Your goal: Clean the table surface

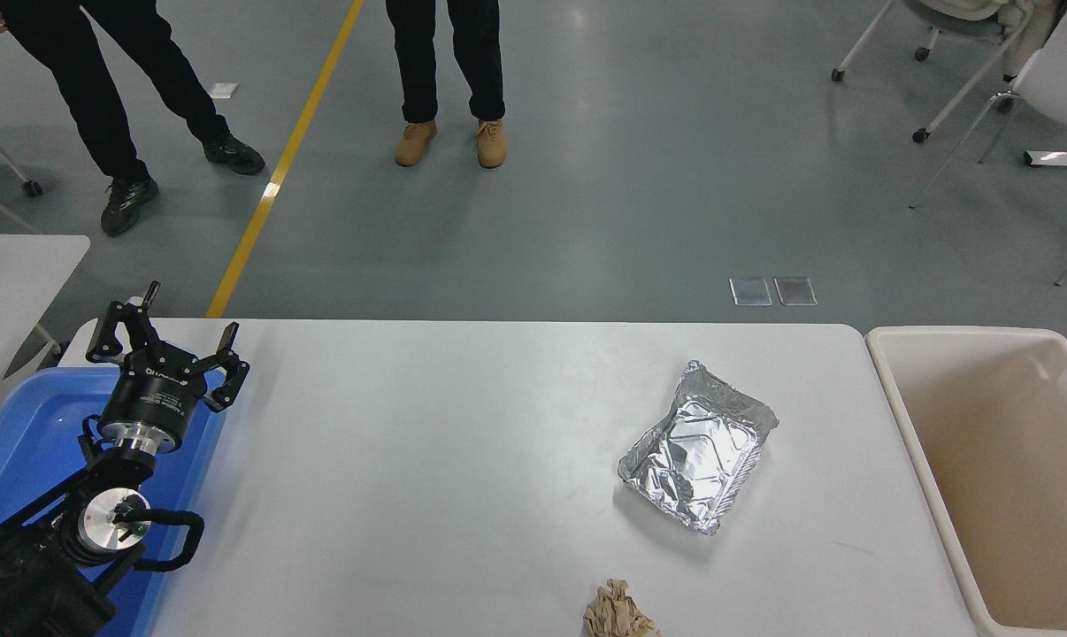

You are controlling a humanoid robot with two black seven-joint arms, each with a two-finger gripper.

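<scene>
Head view: table point(463, 460) fills the middle of the frame, mostly bare. Two bits of litter on it: piece of foil, crumpled, lying flat, right of centre; paper wad point(618, 612) at the near edge, partly cut off by the frame bottom. The two are apart, wad nearer the robot.

Beige bin point(905, 425) butts against the table's right end, mouth open. Likely placed there so trash goes straight off the right edge with a short carry. Something pale shows at the frame's right edge over the bin; can't tell what it is.

Left gripper point(166, 347) parked lower left over the blue tray point(29, 442), fingers spread, holding nothing. The tray overlaps the table's left end, well clear of the litter. Right arm not in view.

Two people stand on the floor beyond the far side, only legs visible, well back from the table. A smaller white table shows at the left edge.

Judgement: task part done at best. Foil and wad remain, and both sit on the bin side, so right-arm reach makes sense.
</scene>
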